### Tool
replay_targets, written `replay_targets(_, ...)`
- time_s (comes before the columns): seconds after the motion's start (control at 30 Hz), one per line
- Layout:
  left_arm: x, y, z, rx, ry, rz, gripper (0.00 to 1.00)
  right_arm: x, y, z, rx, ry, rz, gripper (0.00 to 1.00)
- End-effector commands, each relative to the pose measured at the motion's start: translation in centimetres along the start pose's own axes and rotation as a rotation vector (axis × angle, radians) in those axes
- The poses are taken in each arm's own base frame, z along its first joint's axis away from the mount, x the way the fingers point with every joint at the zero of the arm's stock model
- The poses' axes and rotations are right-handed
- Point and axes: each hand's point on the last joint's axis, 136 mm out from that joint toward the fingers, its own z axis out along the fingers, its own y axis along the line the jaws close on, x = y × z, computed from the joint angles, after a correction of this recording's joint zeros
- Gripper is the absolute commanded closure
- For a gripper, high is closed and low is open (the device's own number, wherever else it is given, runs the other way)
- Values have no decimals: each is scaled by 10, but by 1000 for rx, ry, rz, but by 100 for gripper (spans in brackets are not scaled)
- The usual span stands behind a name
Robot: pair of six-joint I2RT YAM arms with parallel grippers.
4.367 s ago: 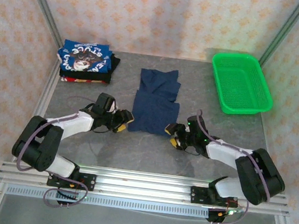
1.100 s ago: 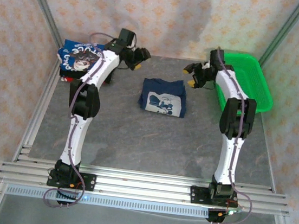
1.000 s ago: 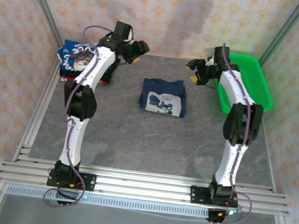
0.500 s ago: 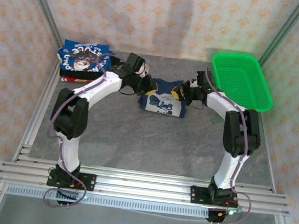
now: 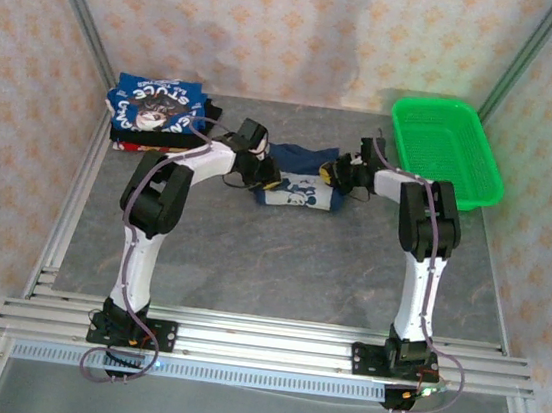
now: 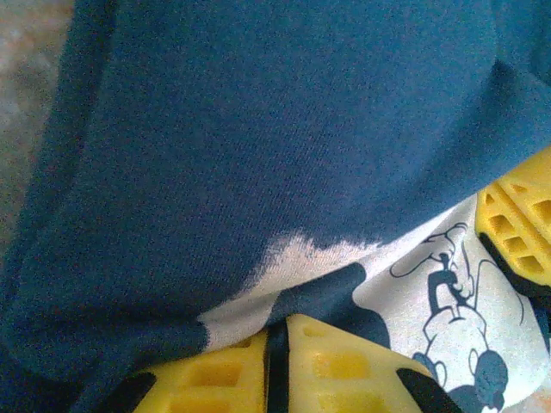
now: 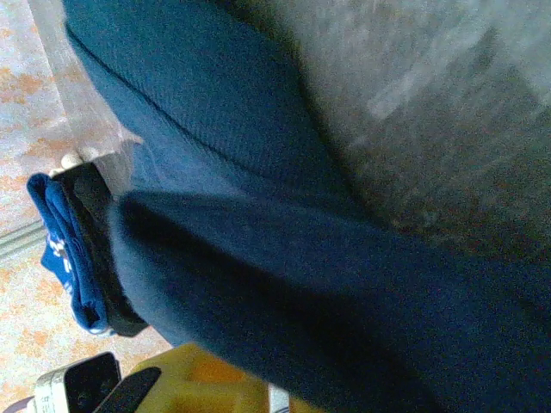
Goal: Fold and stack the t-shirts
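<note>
Top external view, we see the folded navy tee [image 5: 299, 195] on the table [image 5: 279, 267], left gripper [image 5: 269, 180] pinching its left edge, right gripper [image 5: 329, 174] pinching the right edge, we think, stacked tees [image 5: 154, 116] back left.

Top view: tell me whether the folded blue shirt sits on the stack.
No, the folded blue shirt lies apart from the stack, well to its right.

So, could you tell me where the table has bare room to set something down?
The wide near stretch of table, between the navy t-shirt and the near edge, is bare. The far strip is crowded: folded stack at left, green basket at right, left gripper and right gripper closed on the shirt between.
</note>
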Motion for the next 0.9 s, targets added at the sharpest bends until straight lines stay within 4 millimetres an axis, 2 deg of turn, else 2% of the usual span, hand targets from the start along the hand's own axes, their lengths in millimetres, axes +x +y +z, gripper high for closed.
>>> replay_targets(0.0, -20, 19, -4, -80, -47, 49, 84, -30, -8, -5, 25, -105, 3, 81)
replay_targets(0.1, -28, -10, -22, 11, -79, 45, 75, -28, 19, -17, -38, -112, -44, 72)
replay_targets(0.17, -35, -44, -50, 111, -125, 60, 58, -22, 41, -33, -65, -118, -97, 62)
replay_targets(0.23, -36, -71, -81, 174, -154, 91, 48, -15, 57, -50, -60, -118, -147, 52)
replay_targets(0.3, -38, -77, -107, 154, -183, 118, 39, -4, 71, -69, -67, -120, -195, 45)
replay_targets(0.37, -39, -67, -121, 116, -181, 117, 34, 10, 84, -90, -71, -131, -243, 38)
replay_targets(0.43, -39, -46, -120, 51, -163, 113, 32, 31, 91, -108, -58, -118, -303, 31)
replay_targets(0.53, -39, -14, -106, -53, -125, 114, 30, 69, 96, -128, -8, -81, -407, 26)
replay_targets(0.67, -44, 1, -78, -84, -102, 107, 28, 112, 98, -147, -11, -50, -465, 23)
replay_targets(0.87, -55, 14, -49, -166, -106, 142, 26, 160, 98, -168, -62, -34, -485, 20)
